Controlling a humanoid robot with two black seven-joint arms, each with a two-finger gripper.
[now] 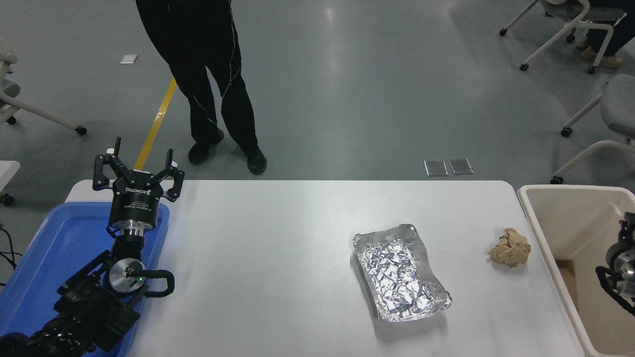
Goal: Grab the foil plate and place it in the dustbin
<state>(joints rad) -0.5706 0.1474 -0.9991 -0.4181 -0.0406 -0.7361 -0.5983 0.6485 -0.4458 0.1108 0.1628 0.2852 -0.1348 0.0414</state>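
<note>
The foil plate [401, 271] lies flat on the white table, right of the middle, its long side running toward me. The beige dustbin [550, 233] stands off the table's right end. My right arm [620, 267] shows only at the right edge, over the dustbin; its gripper is out of view. My left gripper [138, 163] is parked at the lower left, open and empty, above the blue tray. Neither gripper is near the foil plate.
A crumpled brown paper ball [510, 247] lies between the foil plate and the dustbin. A shallow blue tray [54, 258] sits at the table's left end. A person [208, 74] stands beyond the far edge. Wheeled chairs stand at the far right.
</note>
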